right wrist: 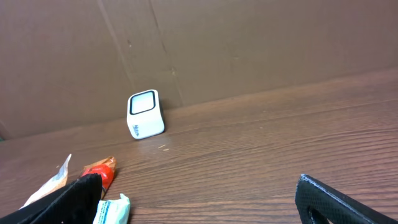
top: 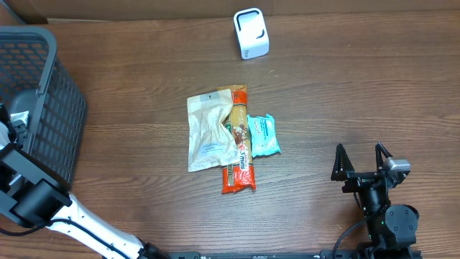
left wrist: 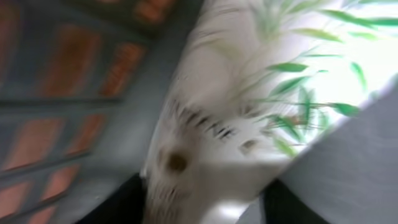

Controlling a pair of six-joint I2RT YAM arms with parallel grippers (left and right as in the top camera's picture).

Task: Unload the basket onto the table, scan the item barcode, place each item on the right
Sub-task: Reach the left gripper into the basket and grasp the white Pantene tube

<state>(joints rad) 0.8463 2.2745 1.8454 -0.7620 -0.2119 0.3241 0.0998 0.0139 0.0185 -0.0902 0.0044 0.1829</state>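
Observation:
The left wrist view is blurred. A white packet (left wrist: 249,106) printed with green leaves fills it, and my left gripper (left wrist: 202,202) is closing on the packet's lower end, a dark finger against each side. Grey basket mesh (left wrist: 56,112) lies behind it. From overhead, the left arm (top: 29,194) is at the basket (top: 43,108) and its gripper is hidden. The white scanner (top: 251,33) stands at the back of the table and also shows in the right wrist view (right wrist: 145,114). My right gripper (top: 364,162) stands open at the front right, with nothing between its fingers (right wrist: 348,202).
Three packets lie mid-table: a beige pouch (top: 208,132), a long orange-red packet (top: 238,155) and a teal packet (top: 263,135). The orange-red packet (right wrist: 99,171) and teal packet (right wrist: 112,211) show left of the right gripper. A cardboard wall (right wrist: 249,50) backs the table.

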